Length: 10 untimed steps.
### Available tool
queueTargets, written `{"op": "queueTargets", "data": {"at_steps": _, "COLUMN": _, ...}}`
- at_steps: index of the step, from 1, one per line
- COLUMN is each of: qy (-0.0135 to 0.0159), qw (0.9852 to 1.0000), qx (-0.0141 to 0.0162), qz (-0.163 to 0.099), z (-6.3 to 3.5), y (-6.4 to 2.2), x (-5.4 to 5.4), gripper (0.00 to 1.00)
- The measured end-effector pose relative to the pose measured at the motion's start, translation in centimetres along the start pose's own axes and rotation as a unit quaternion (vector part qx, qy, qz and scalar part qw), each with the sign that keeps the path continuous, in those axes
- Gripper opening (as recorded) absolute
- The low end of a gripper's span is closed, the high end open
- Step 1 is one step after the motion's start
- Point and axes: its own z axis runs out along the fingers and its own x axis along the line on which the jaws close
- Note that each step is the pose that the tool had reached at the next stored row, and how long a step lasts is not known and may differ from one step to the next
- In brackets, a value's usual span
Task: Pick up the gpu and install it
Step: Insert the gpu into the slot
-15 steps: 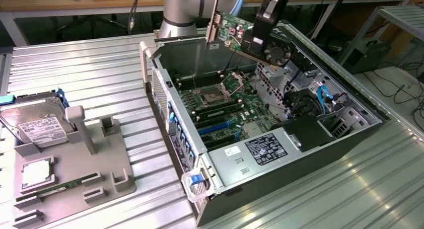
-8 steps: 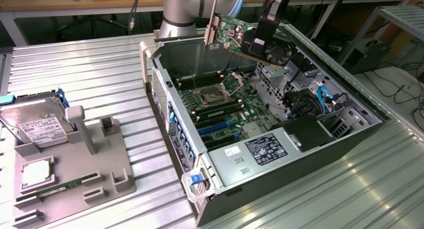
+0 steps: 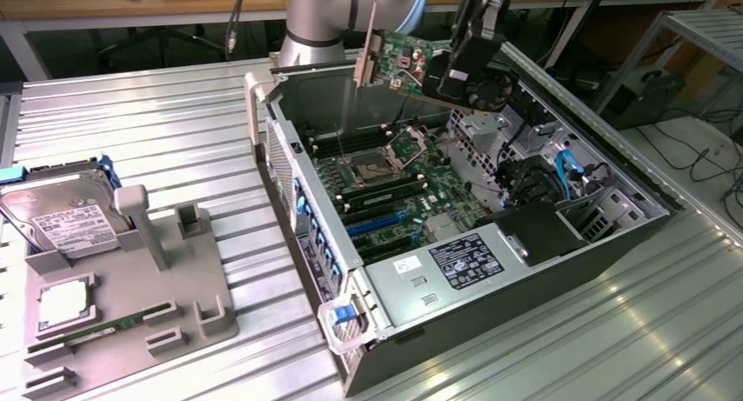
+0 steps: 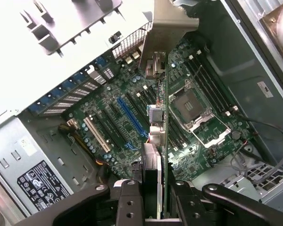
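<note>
The gpu [image 3: 427,64], a thin green card with a round black fan and a silver end bracket, hangs in the air above the far end of the open computer case [image 3: 465,218]. My gripper [image 3: 462,77] is shut on its edge beside the fan. In the wrist view the gpu [image 4: 161,141] runs edge-on from between my gripper [image 4: 153,193] out over the motherboard [image 4: 132,117], its bracket toward the case's rear wall. Below it lie the blue slot [image 4: 130,116], a white slot [image 4: 96,133] and the empty processor socket [image 4: 188,106]. The card is well clear of the board.
A grey fixture tray [image 3: 128,305] sits at the exterior view's left with a silver hard drive [image 3: 58,214], a processor [image 3: 64,301] and a RAM stick [image 3: 110,324]. Blue cables [image 3: 569,170] and a silver-grey power supply [image 3: 545,231] fill the case's near end. Ribbed metal table around.
</note>
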Motion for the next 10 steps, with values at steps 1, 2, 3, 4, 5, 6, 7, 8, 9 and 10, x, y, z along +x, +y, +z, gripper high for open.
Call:
{"op": "queueTargets", "data": {"at_steps": 1, "qy": 0.0002, "qw": 1.0000, "qx": -0.0001, "qz": -0.006, "z": 0.00, "y": -0.01, "x": 0.01, "gripper": 0.27}}
{"op": "queueTargets", "data": {"at_steps": 2, "qy": 0.0005, "qw": 0.9999, "qx": -0.0003, "qz": -0.012, "z": 0.00, "y": -0.01, "x": 0.01, "gripper": 0.27}}
{"op": "queueTargets", "data": {"at_steps": 3, "qy": 0.0016, "qw": 0.9992, "qx": -0.0010, "qz": -0.041, "z": 0.00, "y": -0.03, "x": 0.04, "gripper": 0.27}}
{"op": "queueTargets", "data": {"at_steps": 4, "qy": 0.0019, "qw": 0.9988, "qx": -0.0012, "qz": -0.050, "z": 0.00, "y": -0.04, "x": 0.05, "gripper": 0.27}}
{"op": "queueTargets", "data": {"at_steps": 5, "qy": 0.0021, "qw": 0.9985, "qx": -0.0013, "qz": -0.055, "z": 0.00, "y": -0.04, "x": 0.06, "gripper": 0.27}}
{"op": "queueTargets", "data": {"at_steps": 6, "qy": 0.0024, "qw": 0.9982, "qx": -0.0015, "qz": -0.060, "z": 0.00, "y": -0.04, "x": 0.06, "gripper": 0.27}}
{"op": "queueTargets", "data": {"at_steps": 7, "qy": 0.0027, "qw": 0.9976, "qx": -0.0017, "qz": -0.069, "z": 0.00, "y": -0.05, "x": 0.08, "gripper": 0.27}}
{"op": "queueTargets", "data": {"at_steps": 8, "qy": 0.0030, "qw": 0.9971, "qx": -0.0019, "qz": -0.077, "z": 0.00, "y": -0.06, "x": 0.09, "gripper": 0.27}}
{"op": "queueTargets", "data": {"at_steps": 9, "qy": 0.0034, "qw": 0.9964, "qx": -0.0021, "qz": -0.085, "z": -0.01, "y": -0.06, "x": 0.09, "gripper": 0.27}}
{"op": "queueTargets", "data": {"at_steps": 10, "qy": 0.0036, "qw": 0.9959, "qx": -0.0022, "qz": -0.090, "z": -0.01, "y": -0.07, "x": 0.10, "gripper": 0.27}}
